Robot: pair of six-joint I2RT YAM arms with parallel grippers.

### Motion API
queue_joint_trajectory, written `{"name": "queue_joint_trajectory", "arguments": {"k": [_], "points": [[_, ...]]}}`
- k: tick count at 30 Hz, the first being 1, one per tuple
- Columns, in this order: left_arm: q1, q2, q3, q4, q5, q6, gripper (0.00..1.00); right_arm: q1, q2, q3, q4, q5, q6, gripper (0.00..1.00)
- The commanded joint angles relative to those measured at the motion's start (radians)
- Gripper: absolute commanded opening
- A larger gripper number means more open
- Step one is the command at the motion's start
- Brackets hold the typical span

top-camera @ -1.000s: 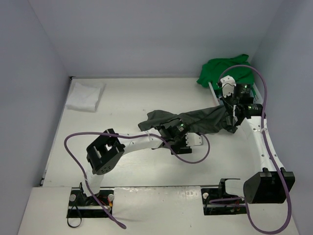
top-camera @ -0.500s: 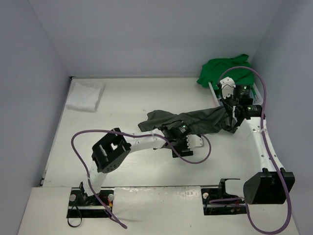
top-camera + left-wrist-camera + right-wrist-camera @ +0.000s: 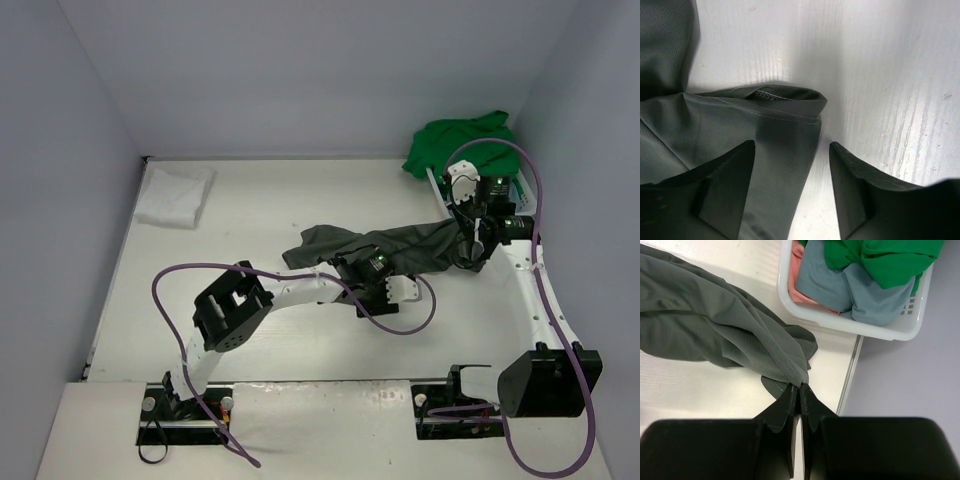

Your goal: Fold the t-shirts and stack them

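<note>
A dark grey-olive t-shirt (image 3: 420, 243) lies stretched and crumpled across the table's middle. My right gripper (image 3: 468, 256) is shut on its bunched right end (image 3: 785, 365), the fingertips pinching the cloth (image 3: 800, 386) well above the table. My left gripper (image 3: 387, 291) hovers low over the shirt's near hem (image 3: 785, 112). It is open (image 3: 792, 145), with a strip of the grey cloth and bare table between its fingers. A folded white t-shirt (image 3: 175, 195) rests at the back left. A bright green t-shirt (image 3: 880, 257) and a light blue one (image 3: 850, 287) sit in the basket.
The white plastic basket (image 3: 840, 321) stands at the back right corner against the wall, also holding a pink cloth (image 3: 796, 267). The table's right edge (image 3: 850, 370) runs close to my right gripper. Purple cables loop off both arms.
My left arm has shifted slightly right along the shirt's near hem, and its jaws have narrowed. The right gripper keeps its pinch and has barely moved.
</note>
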Motion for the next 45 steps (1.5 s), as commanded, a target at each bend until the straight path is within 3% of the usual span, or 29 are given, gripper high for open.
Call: {"name": "queue_joint_trajectory", "arguments": {"k": [1,6,8,10,18,28,38,45], "points": [[0.001,-0.006,0.021,-0.040,0.000,0.024,0.52,-0.001,-0.034,0.004,0.052,-0.007,-0.003,0.00],[0.022,-0.028,0.015,-0.055,0.003,0.033,0.38,-0.001,-0.043,0.001,0.051,-0.013,0.003,0.00],[0.030,-0.037,0.006,-0.061,0.005,0.041,0.24,-0.001,-0.048,-0.003,0.051,-0.015,0.003,0.00],[0.031,-0.052,-0.008,-0.052,-0.013,0.038,0.00,-0.001,-0.049,-0.006,0.051,-0.012,0.003,0.00],[0.126,-0.157,0.036,-0.133,0.058,0.045,0.00,-0.001,-0.061,-0.005,0.043,-0.013,0.007,0.00],[0.396,-0.391,0.101,-0.310,0.276,0.025,0.00,-0.001,-0.072,-0.002,0.028,-0.033,0.014,0.00],[0.522,-0.598,0.048,-0.330,0.315,-0.011,0.00,0.119,-0.135,-0.009,-0.018,-0.113,0.017,0.00],[0.614,-0.707,0.202,-0.420,0.335,-0.021,0.00,0.191,-0.218,0.018,-0.026,-0.225,0.009,0.00]]}}
